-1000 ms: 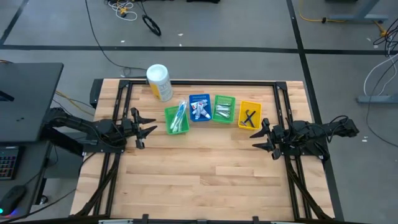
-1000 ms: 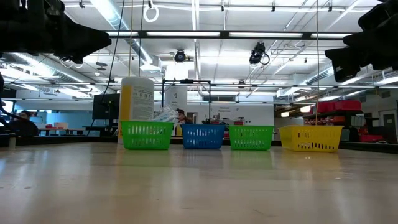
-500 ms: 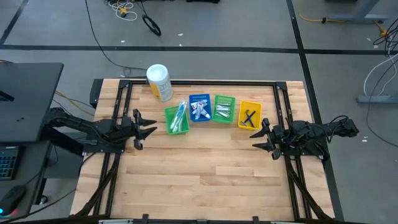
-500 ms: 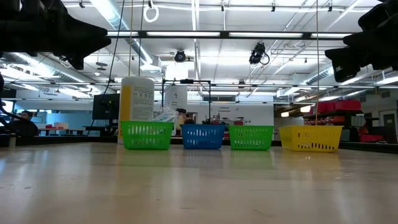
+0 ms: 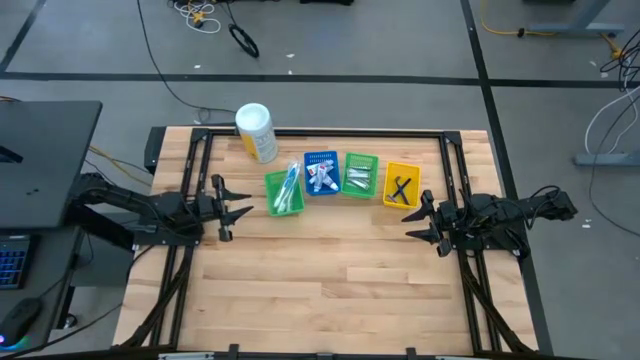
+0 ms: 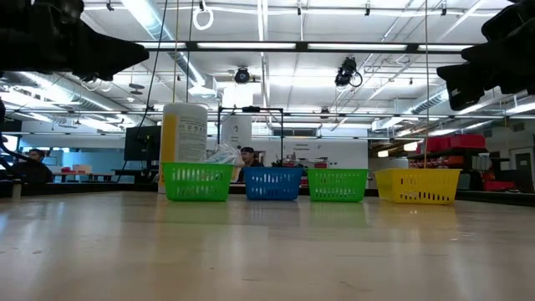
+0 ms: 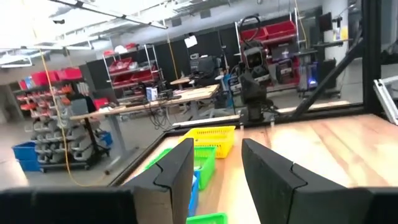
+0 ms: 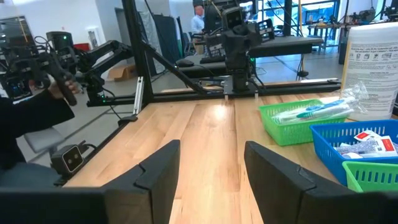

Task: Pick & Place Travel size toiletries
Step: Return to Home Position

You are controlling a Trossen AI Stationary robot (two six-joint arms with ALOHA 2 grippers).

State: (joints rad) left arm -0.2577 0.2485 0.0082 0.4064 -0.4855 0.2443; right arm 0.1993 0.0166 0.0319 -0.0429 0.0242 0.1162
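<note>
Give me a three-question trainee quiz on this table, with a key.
1. True or false: the yellow basket holds the black razors.
2. Fill in: the left gripper and right gripper both stand ___, holding nothing.
3. The toothbrushes lie in: A the yellow basket, B the left green basket, C the right gripper.
Key: 1 true; 2 open; 3 B.

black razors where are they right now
In the high view the black razors lie crossed inside the yellow bin, the rightmost in the row, next to a green bin.
</note>
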